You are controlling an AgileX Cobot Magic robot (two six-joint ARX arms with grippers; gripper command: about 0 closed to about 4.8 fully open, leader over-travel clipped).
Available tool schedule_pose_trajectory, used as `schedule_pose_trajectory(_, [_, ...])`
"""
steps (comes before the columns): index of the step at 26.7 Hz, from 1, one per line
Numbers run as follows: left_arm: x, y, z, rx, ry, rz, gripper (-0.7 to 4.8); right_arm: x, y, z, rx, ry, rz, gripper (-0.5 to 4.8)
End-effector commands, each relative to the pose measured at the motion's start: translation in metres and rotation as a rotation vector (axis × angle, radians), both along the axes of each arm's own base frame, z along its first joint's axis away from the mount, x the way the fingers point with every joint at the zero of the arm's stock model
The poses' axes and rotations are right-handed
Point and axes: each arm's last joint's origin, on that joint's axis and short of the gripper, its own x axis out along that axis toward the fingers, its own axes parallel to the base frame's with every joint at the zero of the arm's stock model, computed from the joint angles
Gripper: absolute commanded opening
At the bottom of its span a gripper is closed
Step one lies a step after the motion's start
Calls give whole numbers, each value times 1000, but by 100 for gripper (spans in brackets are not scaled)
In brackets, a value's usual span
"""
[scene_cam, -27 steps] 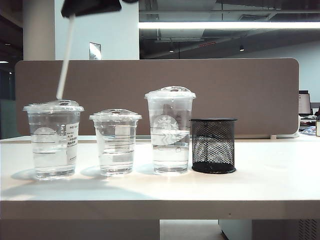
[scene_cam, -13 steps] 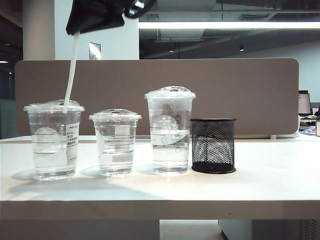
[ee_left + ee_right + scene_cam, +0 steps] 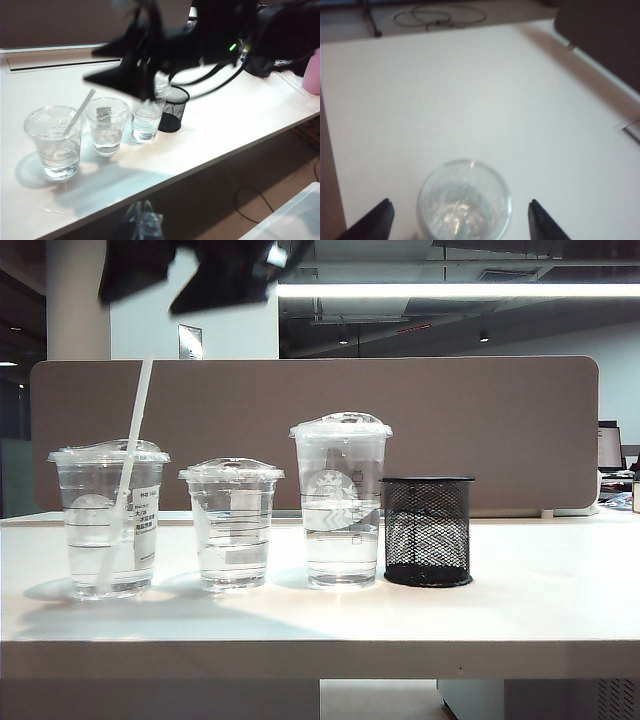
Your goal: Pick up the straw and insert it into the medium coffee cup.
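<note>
Exterior view shows the long, thin white straw [image 3: 125,475] standing tilted inside the medium coffee cup [image 3: 108,520], a wide clear plastic cup with a domed lid and a white printed label; its lower end rests near the cup's bottom in the water and its upper part sticks out through the lid, leaning toward the short clear lidded cup [image 3: 231,524] just beside the medium cup. Past that stands the tall clear cup with a round white logo [image 3: 340,502], then a black mesh pen holder [image 3: 428,531], all on the white surface [image 3: 420,615]. Directly above the medium cup, the right end effector [image 3: 461,220] hangs with jaws spread wide, holding nothing. The left end effector [image 3: 142,225] shows only as a blurred tip well apart from the medium cup; I cannot tell its opening.
</note>
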Motion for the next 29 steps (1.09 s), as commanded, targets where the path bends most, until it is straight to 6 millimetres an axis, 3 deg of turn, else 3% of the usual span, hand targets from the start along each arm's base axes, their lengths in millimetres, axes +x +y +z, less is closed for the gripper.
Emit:
schedule_pose_trajectory(1, [0, 0, 2, 2, -19, -4, -2, -24, -26, 51, 90, -70, -3, 111])
schedule_pose_trajectory(2, [0, 0, 2, 1, -22, -4, -2, -31, -34, 61, 99, -78, -8, 4])
schedule_pose_trajectory(3, [0, 0, 2, 2, -25, 2, -2, -39, -45, 73, 107, -88, -22, 3])
schedule_pose_trajectory(6, [8, 1, -1, 17, -16, 76, -2, -81, -103, 116, 137, -149, -164, -6])
schedule_pose_trajectory(7, [11, 1, -3, 20, -9, 84, -2, -89, -114, 121, 159, -166, -181, -6])
schedule_pose_trajectory(8, [19, 0, -9, 22, 11, 82, -2, -106, -139, 128, 213, -202, -210, -6])
schedule_pose_trajectory(11, [35, -1, -20, 21, 33, 80, -2, -129, -172, 125, 277, -248, -280, -6])
schedule_pose_trajectory(13, [56, -3, -32, 15, 18, 78, -3, -149, -200, 111, 338, -282, -303, -6])
schedule_pose_trajectory(15, [71, -5, -38, -12, -14, 82, -3, -159, -214, 99, 371, -296, -304, -6])
schedule_pose_trajectory(18, [98, -7, -52, -64, -102, 95, -3, -178, -239, 65, 427, -286, -307, -6])
schedule_pose_trajectory(22, [120, -8, -77, -63, -114, 125, -3, -192, -258, 34, 541, -219, -308, -6])
schedule_pose_trajectory(23, [127, -9, -90, -60, -101, 136, -3, -197, -265, 18, 570, -206, -304, -6])
schedule_pose_trajectory(29, [142, -10, -124, -50, -53, 153, -2, -204, -275, -28, 563, -203, -305, -6])
